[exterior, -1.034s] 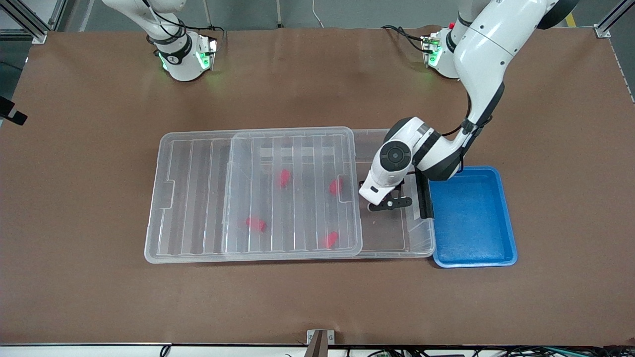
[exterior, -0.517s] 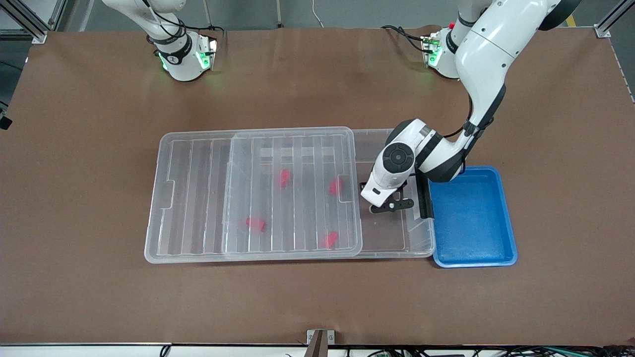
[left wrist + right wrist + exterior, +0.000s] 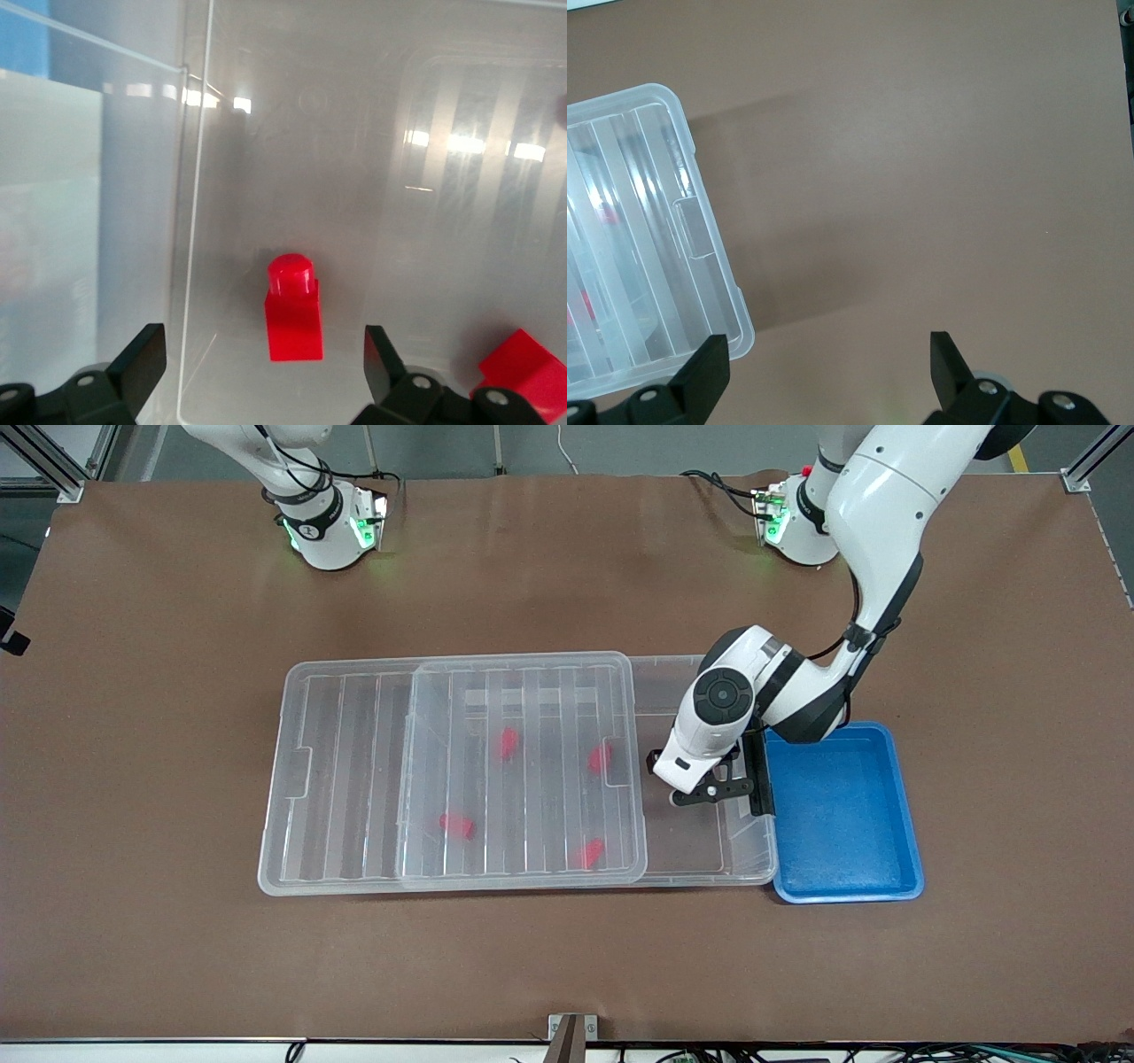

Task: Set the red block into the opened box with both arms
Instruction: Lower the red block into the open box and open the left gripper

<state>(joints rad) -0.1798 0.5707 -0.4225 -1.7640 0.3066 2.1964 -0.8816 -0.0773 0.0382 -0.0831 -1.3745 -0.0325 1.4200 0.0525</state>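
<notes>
- Tabletop (image 3: 177,779): brown surface carrying the two arm bases along one long edge, with the box and a blue tray near its middle.
- Box (image 3: 691,859): large clear plastic bin lying lengthwise. Its ribbed clear lid (image 3: 523,771) is slid toward the right arm's end, so the end of the box nearest the blue tray stands uncovered.
- Blue tray (image 3: 846,815): just beside the short end of the box that bears the black clip (image 3: 756,775), toward the left arm's end of the tabletop.
- Left arm (image 3: 877,531): reaches from its base down to the uncovered end of the box.
- Left gripper (image 3: 266,372): over the open end of the box, close to the clip wall, fingers spread wide and holding nothing.
- Right gripper (image 3: 828,372): fingers parted and empty, over bare tabletop off a corner of the lid at the right arm's end; this arm waits.
- Red block (image 3: 293,309): lying free on the floor of the box in its uncovered end, centred in the gap between the left gripper's fingers and touching neither.
- Other red blocks: one (image 3: 524,372) shows beside a left fingertip in the left wrist view; four are seen through the lid, e.g. (image 3: 508,743).
</notes>
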